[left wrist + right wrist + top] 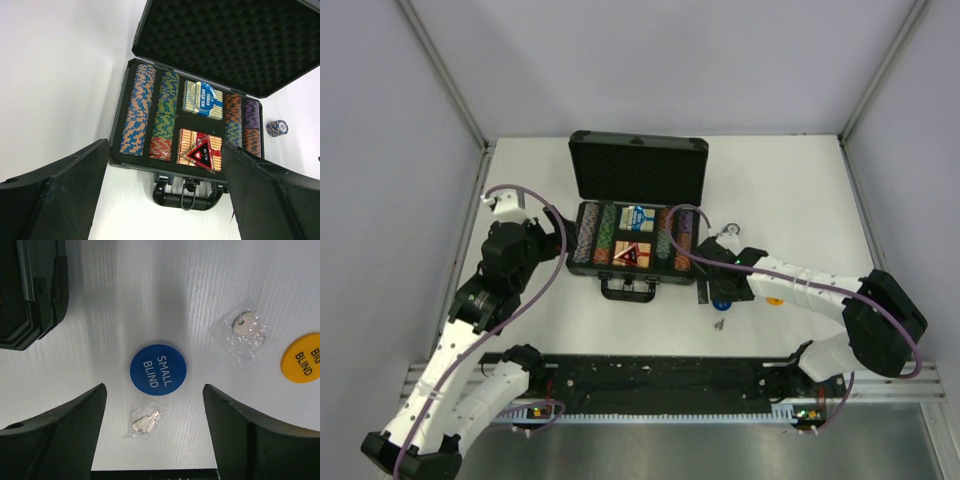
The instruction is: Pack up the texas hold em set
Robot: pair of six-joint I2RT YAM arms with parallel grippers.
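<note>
Only right wrist view showing button text: blue button point(158, 370) SMALL BLIND, yellow button point(303, 358) BIG BLIND (edge cropped). Jaws apart, right gripper point(154, 400) hanging over blue button; left gripper point(165, 145) gaping too. Open black case point(638, 166) lying mid-table.

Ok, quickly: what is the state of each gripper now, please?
Left gripper: open, holding nothing.
Right gripper: open, holding nothing, over the blue button.

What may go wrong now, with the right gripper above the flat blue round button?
The blue round SMALL BLIND button lies flat on the white table; the open right gripper may slide over it. The small key in clear plastic beside it might get pinched. The small chip stack outside the black case may be forgotten.
</note>
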